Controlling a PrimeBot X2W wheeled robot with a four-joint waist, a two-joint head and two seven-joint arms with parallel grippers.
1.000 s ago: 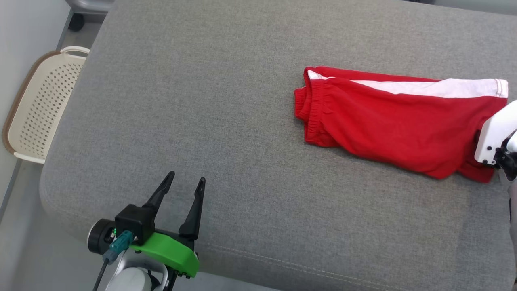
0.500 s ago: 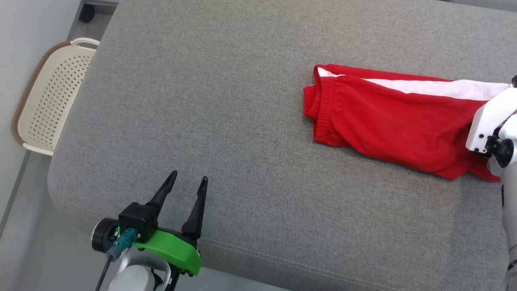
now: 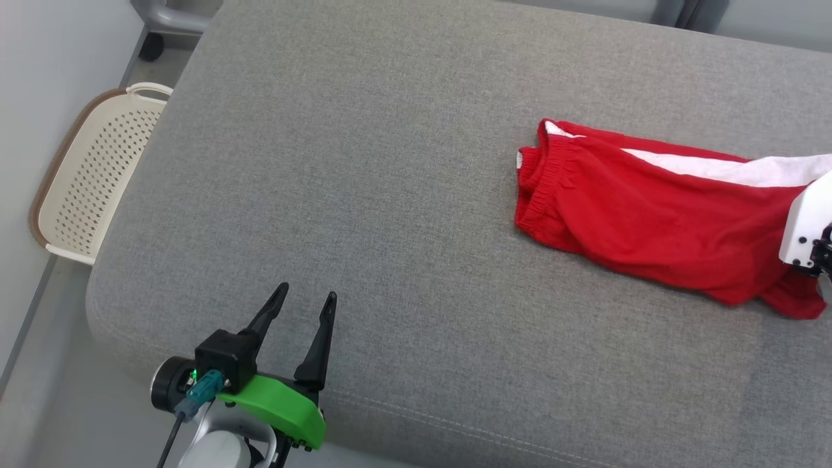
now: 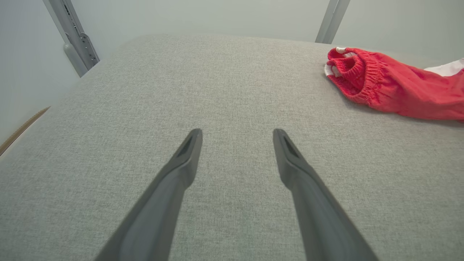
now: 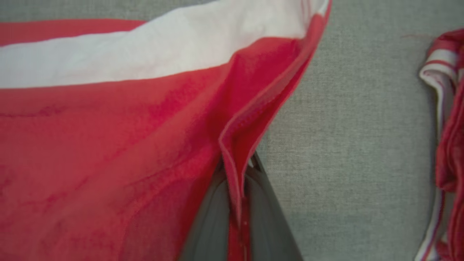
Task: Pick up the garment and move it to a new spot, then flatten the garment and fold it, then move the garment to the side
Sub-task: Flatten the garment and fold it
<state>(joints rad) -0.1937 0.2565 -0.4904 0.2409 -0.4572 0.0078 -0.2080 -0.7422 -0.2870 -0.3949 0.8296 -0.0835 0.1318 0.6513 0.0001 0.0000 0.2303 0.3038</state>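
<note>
The garment (image 3: 650,214), red with a white stripe, lies on the grey bench (image 3: 390,162) at the right of the head view. Its elastic waistband points toward the middle of the frame and its other end runs to the right edge. My right fingers (image 5: 253,174) are closed tight on the hem there: in the right wrist view a fold of red edge runs down between them at bottom centre. My left fingers (image 3: 328,309) sit at the lower left of the head view, parted and holding nothing, well apart from the garment. A cream perforated basket (image 3: 91,175) stands beside the bench at the left edge
</note>
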